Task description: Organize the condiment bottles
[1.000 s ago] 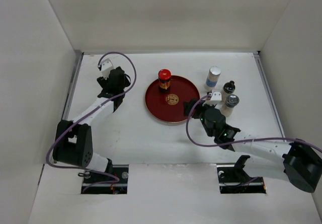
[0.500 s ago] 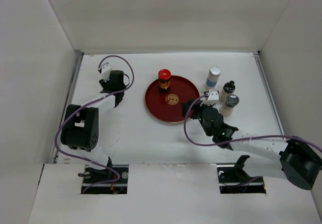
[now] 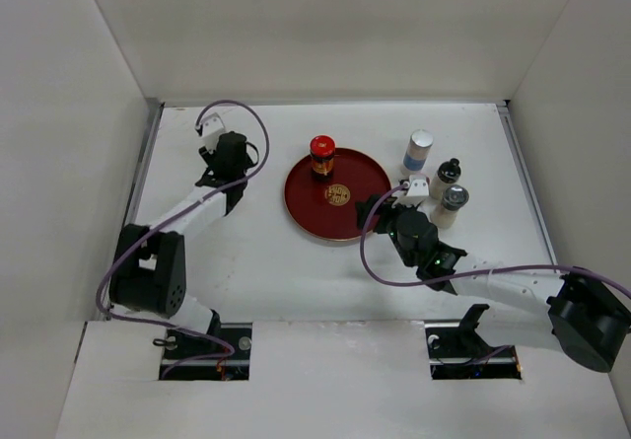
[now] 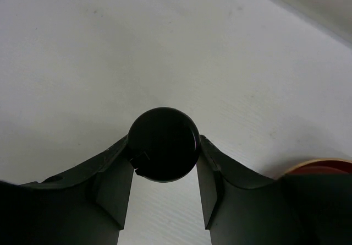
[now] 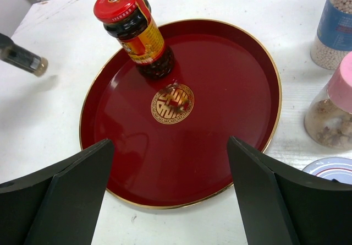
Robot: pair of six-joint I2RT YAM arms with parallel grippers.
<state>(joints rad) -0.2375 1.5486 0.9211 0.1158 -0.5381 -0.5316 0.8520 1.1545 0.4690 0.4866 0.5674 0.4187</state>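
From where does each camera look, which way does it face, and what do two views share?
Top external: high behind the arm bases, facing down on the white table; the left arm and right arm show.
Left wrist: on the left wrist, facing down along the left gripper, shut on a black round bottle cap.
Right wrist: on the right wrist, facing across the round dark-red tray holding a red-capped glass jar; the open right gripper frames it.
Shared: top external and right wrist both show that tray and jar.
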